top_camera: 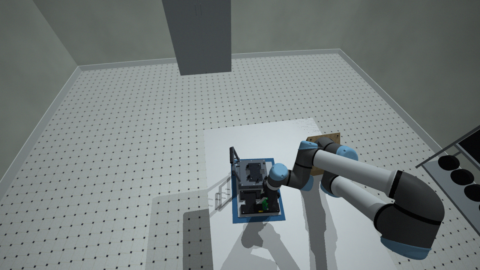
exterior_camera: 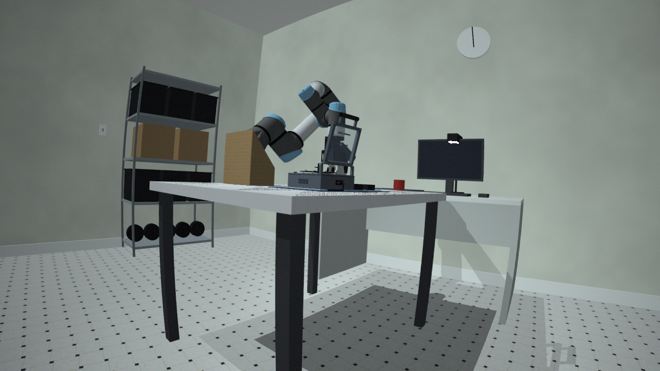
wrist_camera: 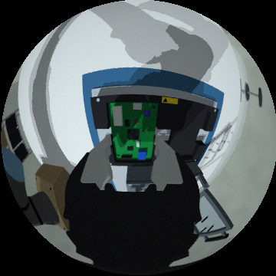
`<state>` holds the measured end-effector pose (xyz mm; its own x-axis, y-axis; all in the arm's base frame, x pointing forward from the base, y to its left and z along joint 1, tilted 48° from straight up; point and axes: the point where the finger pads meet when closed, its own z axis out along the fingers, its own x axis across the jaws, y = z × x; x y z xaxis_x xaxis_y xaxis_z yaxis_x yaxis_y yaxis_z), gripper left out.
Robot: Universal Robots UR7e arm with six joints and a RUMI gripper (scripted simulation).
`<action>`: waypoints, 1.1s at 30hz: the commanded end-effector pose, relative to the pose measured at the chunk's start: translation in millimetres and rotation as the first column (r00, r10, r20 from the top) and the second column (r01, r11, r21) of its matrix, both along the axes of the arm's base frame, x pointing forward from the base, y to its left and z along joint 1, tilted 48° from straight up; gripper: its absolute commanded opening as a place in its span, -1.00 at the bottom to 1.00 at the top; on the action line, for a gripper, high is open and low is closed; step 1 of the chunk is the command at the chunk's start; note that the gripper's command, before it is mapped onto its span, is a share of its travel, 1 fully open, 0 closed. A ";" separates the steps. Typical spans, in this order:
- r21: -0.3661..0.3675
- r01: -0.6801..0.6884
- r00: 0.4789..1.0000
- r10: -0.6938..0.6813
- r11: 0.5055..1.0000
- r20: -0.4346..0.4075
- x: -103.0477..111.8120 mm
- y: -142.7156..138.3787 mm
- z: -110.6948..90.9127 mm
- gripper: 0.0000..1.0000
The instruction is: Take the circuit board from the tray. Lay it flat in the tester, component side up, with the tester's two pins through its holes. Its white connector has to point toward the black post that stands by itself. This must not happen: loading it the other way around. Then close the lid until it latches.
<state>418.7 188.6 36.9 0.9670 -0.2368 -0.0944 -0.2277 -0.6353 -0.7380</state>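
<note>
The green circuit board (top_camera: pixel 265 203) (wrist_camera: pixel 143 128) lies component side up in the black tray (top_camera: pixel 248 210) (wrist_camera: pixel 103 113), with pale blocks at its upper end in the wrist view. My gripper (wrist_camera: pixel 133 134) points down over it, shut on the board's two long side edges. The board still sits at tray level. The grey tester (top_camera: pixel 242 183) (exterior_camera: pixel 318 181) stands beside the tray, with a dark nest (top_camera: pixel 255 171) on top. Its lid (top_camera: pixel 231 155) (exterior_camera: pixel 328 145) stands open. A small black round part (top_camera: pixel 264 163) shows at the tester's far right corner. The pins are too small to make out.
Tray and tester stand on a blue mat (top_camera: pixel 234 219) (wrist_camera: pixel 89 80) on the white table. A wooden block (exterior_camera: pixel 237 158) (wrist_camera: pixel 51 184) stands by the arm's base. A red cylinder (exterior_camera: pixel 398 184) shows beyond the tester. The raised lid stands on the side away from the arm.
</note>
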 end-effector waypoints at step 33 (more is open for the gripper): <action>0.000 0.000 1.000 0.000 1.000 0.001 -1.8 -13.2 11.9 -0.22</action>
<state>417.0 178.1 46.4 0.9669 -0.2369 -0.0945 -0.2278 -0.6353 -0.7379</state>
